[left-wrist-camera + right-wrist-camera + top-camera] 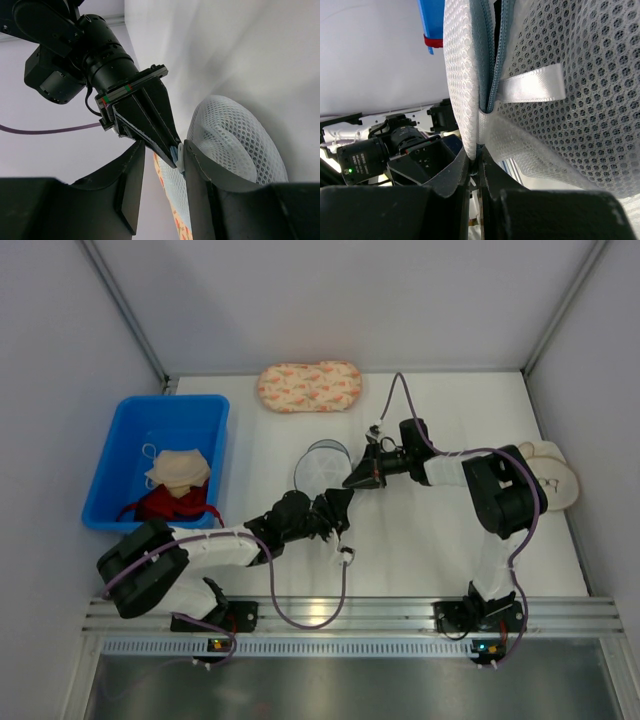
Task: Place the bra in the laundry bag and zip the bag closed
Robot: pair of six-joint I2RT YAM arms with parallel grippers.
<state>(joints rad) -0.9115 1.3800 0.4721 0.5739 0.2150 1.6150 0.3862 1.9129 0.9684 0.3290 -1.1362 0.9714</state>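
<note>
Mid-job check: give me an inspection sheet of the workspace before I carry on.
Surface: white table.
Job's things: laundry bag mid-table, zip parted; beige bra by right arm.
Clutter: blue bin holding beige cloth and red fabric; peach pouch at far edge.
End effectors: right end effector shut on bag's mesh; left end effector open beside it.
Cables: purple cables along both arms.
Surroundings: wall panels; metal rail at near edge.

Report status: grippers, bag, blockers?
Right gripper shut on laundry bag edge. Left gripper open, straddling right's fingertips. Zip part open, bra by right arm. No obstruction visible.
</note>
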